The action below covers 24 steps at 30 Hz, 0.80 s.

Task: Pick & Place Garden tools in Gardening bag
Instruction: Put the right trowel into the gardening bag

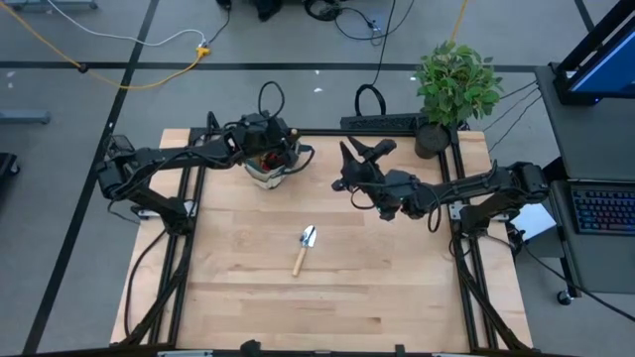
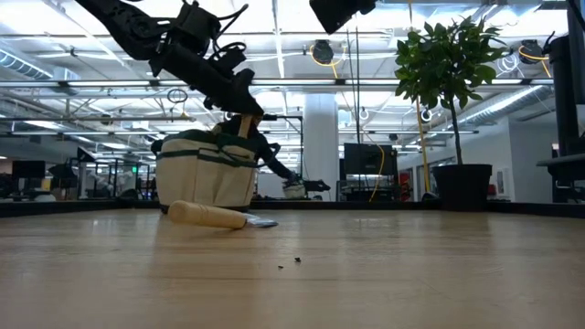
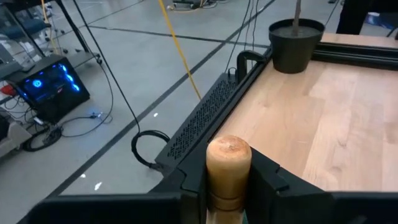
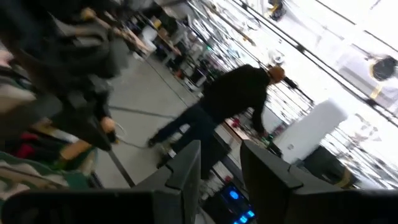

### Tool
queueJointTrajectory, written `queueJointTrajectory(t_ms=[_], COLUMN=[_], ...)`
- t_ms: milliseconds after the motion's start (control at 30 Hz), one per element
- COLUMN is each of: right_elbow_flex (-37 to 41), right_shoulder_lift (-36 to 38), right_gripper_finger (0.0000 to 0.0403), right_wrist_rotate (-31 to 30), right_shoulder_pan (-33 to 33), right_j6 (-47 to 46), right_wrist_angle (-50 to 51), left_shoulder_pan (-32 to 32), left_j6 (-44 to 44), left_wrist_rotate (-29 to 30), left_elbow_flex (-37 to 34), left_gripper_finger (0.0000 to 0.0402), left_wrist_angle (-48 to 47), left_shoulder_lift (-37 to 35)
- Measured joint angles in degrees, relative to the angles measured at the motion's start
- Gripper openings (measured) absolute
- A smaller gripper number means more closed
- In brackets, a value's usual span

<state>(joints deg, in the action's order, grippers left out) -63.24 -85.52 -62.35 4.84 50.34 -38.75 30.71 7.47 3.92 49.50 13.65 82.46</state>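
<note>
Garden tool handle (image 3: 228, 167) sits clenched in the left hand (image 3: 229, 186) over the gardening bag (image 1: 270, 164) (right hand (image 4: 219, 165) released, raised).

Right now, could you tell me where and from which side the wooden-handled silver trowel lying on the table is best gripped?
Grip the wooden-handled silver trowel by its wooden handle, coming straight down from above with the fingers across it. It lies flat and alone on the bare wooden table, blade toward the beige gardening bag; the round handle probably gives a surer hold than the thin blade.
</note>
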Motion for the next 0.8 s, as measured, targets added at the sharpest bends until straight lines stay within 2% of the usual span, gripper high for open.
queueJointTrajectory(t_ms=[133, 333, 433, 567, 800], right_elbow_flex=[0.0, 0.0, 0.0, 0.0, 0.0], right_shoulder_lift=[0.0, 0.0, 0.0, 0.0, 0.0], right_gripper_finger=[0.0105, 0.0105, 0.0105, 0.0105, 0.0105], right_wrist_rotate=[2.3, 2.5, 2.5, 2.5, 2.5], right_shoulder_pan=[0.0, 0.0, 0.1, 0.5, 0.5], right_j6=[-2.0, -2.1, -2.1, -2.1, -2.3], right_wrist_angle=[0.1, 0.8, 0.9, 0.9, 0.9], left_shoulder_pan=[0.0, 0.1, 0.4, 0.4, 0.4], left_j6=[-0.1, 0.2, -0.3, -1.6, -1.6], left_wrist_rotate=[0.0, -2.2, -2.4, -2.4, -2.3], left_elbow_flex=[0.0, 0.0, 0.0, -0.3, 0.0], left_gripper_finger=[0.0075, 0.0064, 0.0068, 0.0093, 0.0096], left_wrist_angle=[-0.7, 2.0, -0.8, -5.2, -4.8], left_shoulder_lift=[0.0, 0.0, 0.5, 1.7, 1.2])
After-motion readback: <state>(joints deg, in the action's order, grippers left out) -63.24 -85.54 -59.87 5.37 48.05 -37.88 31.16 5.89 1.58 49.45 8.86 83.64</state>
